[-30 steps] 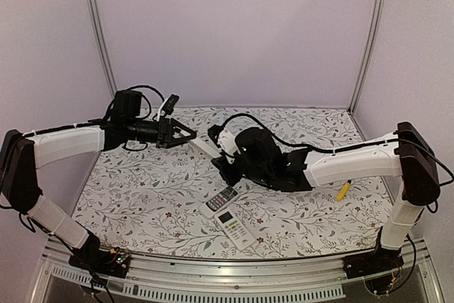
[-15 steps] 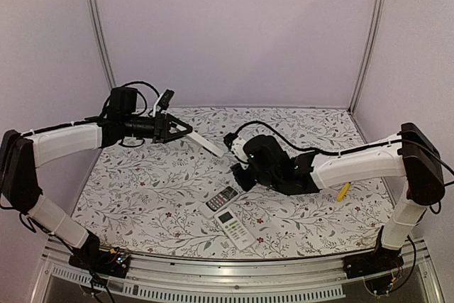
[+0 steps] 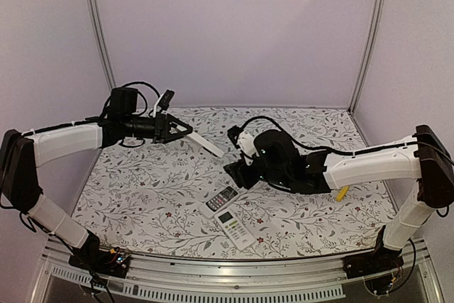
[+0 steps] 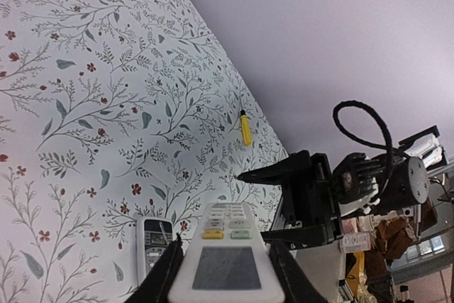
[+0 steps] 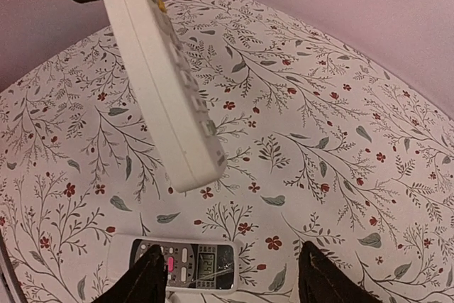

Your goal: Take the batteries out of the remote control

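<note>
Where the floral-print table (image 3: 142,196) nears its front edge, a white slab remote with a display (image 3: 235,228) lies just beside a grey, dark-keyed remote (image 3: 220,199). Over the grey one hangs the right gripper (image 5: 234,278), jaws apart and empty. Farther back, the left gripper (image 3: 183,131) is clamped on a long white plastic remote control (image 3: 207,145), held in the air; its batteries do not show.

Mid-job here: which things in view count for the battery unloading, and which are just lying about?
In the job: held remote, gripped in the air by the left end effector; right end effector, open, beside it. No batteries in view.
Lying about: grey remote and display remote on the table; yellow tool.
</note>
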`<state>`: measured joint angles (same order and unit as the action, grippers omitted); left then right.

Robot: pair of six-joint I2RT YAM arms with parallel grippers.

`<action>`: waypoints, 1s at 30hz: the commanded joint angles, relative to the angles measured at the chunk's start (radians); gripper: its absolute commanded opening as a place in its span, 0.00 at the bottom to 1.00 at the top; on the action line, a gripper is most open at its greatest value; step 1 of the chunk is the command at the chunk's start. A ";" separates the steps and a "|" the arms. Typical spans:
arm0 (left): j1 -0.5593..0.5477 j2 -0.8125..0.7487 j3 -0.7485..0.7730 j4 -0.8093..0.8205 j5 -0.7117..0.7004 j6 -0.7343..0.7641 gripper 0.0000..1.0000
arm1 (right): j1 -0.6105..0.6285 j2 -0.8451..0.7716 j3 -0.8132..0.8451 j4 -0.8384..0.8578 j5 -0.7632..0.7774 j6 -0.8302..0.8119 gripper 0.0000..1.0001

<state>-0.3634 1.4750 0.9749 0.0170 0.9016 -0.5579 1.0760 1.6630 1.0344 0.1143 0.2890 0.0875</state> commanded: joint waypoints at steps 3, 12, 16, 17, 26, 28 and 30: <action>-0.006 0.023 0.019 0.006 0.013 0.005 0.02 | -0.034 -0.010 0.056 0.053 -0.108 -0.003 0.69; -0.022 0.039 0.021 0.008 0.032 0.002 0.02 | -0.036 0.099 0.188 -0.027 -0.181 -0.060 0.69; -0.030 0.041 0.022 0.007 0.032 0.002 0.02 | -0.036 0.140 0.236 -0.062 -0.196 -0.077 0.66; -0.031 0.041 0.022 0.006 0.033 0.003 0.02 | -0.036 0.149 0.244 -0.068 -0.196 -0.077 0.64; -0.036 0.044 0.026 0.000 0.034 0.007 0.02 | -0.036 0.185 0.271 -0.083 -0.190 -0.115 0.45; -0.037 0.047 0.027 -0.002 0.035 0.006 0.02 | -0.036 0.187 0.271 -0.081 -0.190 -0.116 0.39; -0.038 0.048 0.027 -0.003 0.037 0.007 0.02 | -0.036 0.187 0.272 -0.077 -0.196 -0.115 0.33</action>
<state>-0.3885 1.5066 0.9756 0.0154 0.9138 -0.5583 1.0412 1.8290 1.2827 0.0486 0.1032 -0.0216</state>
